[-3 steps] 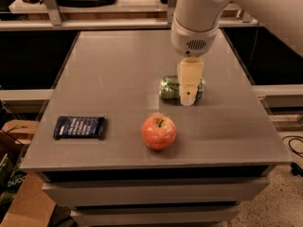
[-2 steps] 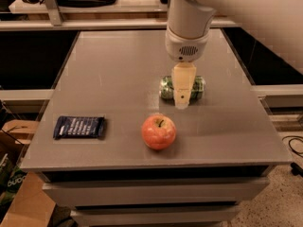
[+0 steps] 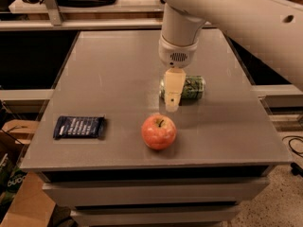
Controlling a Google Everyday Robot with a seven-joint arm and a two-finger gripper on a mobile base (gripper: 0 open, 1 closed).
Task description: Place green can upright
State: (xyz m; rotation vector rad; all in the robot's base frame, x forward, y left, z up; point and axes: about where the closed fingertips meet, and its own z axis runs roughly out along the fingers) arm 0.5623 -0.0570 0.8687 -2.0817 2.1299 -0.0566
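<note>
Centrally, gripper [image 3: 172,106] at sideways green can [image 3: 194,87]

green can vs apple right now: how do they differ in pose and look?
Pose: the green can lies on its side, long axis running left-right; the apple sits with its stem up.
Look: the can is a green cylinder with pale patterning; the apple is round and red-orange.
Access: the gripper hangs over the can's left end, hiding part of it; the apple is uncovered, nearer the front edge.
Both rest on the grey table.

Tbl [image 3: 109,79], green can [image 3: 194,87] lying, apple [image 3: 159,132], dark pkt [image 3: 79,126] maybe, claw [image 3: 172,107] over can
</note>
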